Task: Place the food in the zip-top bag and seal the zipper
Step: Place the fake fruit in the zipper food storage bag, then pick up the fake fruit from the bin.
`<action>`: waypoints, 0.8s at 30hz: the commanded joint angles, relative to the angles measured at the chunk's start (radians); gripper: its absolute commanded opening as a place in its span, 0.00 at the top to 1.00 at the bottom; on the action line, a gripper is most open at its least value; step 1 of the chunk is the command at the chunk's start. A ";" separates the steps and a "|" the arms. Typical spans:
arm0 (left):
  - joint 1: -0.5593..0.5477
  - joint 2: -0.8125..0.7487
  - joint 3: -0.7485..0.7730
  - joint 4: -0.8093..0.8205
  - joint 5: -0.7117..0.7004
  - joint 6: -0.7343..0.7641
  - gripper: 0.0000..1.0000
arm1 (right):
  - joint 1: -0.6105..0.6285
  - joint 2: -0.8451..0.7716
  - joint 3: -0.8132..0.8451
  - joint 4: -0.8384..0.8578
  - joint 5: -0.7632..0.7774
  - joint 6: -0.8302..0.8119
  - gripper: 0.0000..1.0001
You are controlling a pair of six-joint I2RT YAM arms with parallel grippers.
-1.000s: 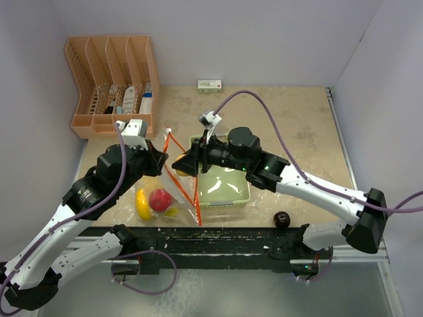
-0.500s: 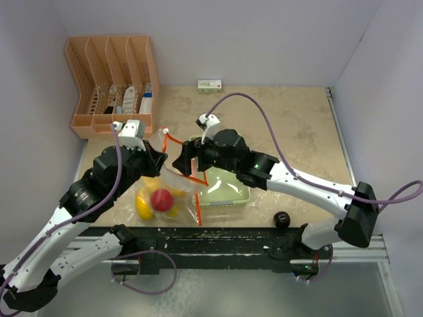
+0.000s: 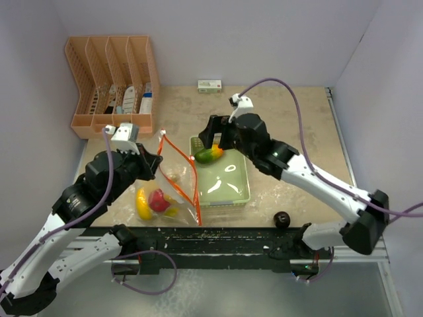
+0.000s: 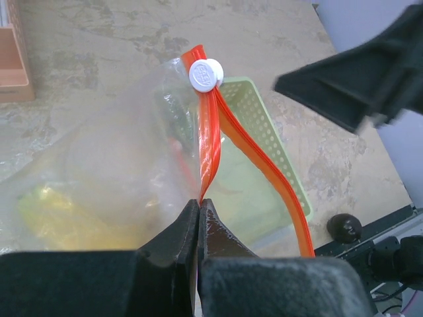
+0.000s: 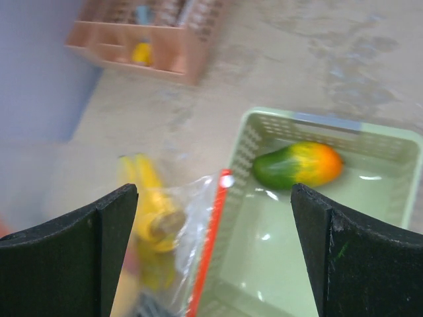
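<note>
Left pincer (image 4: 199,205): clenched on the zipper (image 4: 210,125), holding the zip-top bag (image 4: 112,172) up by its mouth just ahead of my fingertips.
Right pincer (image 5: 211,198): released, wide and empty; the green-red mango (image 5: 297,165) lies just below and ahead, in the tray (image 5: 390,142).
Bagged: bananas (image 5: 142,191) sit below and left of it.
Slip risk: the thin strip could slide from my left grip and the mouth collapse.
Drop risk: the glossy mango may squirt out, or snag the narrow opening.
</note>
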 commanded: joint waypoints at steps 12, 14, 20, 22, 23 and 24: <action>-0.004 -0.071 0.081 -0.042 -0.039 0.017 1.00 | -0.057 0.482 0.190 -0.220 0.281 0.423 0.00; -0.003 -0.082 0.087 -0.048 -0.039 0.019 1.00 | -0.070 0.503 0.201 -0.223 0.283 0.471 0.01; -0.004 -0.111 0.084 -0.063 -0.055 0.029 1.00 | -0.116 0.633 0.311 -0.315 0.236 0.596 0.01; -0.003 -0.114 0.079 -0.065 -0.056 0.032 1.00 | -0.120 0.675 0.346 -0.336 0.217 0.618 0.00; -0.004 -0.114 0.080 -0.068 -0.055 0.033 1.00 | -0.120 0.688 0.349 -0.337 0.209 0.627 0.01; -0.003 -0.113 0.082 -0.070 -0.056 0.035 1.00 | -0.121 0.699 0.346 -0.336 0.203 0.638 0.00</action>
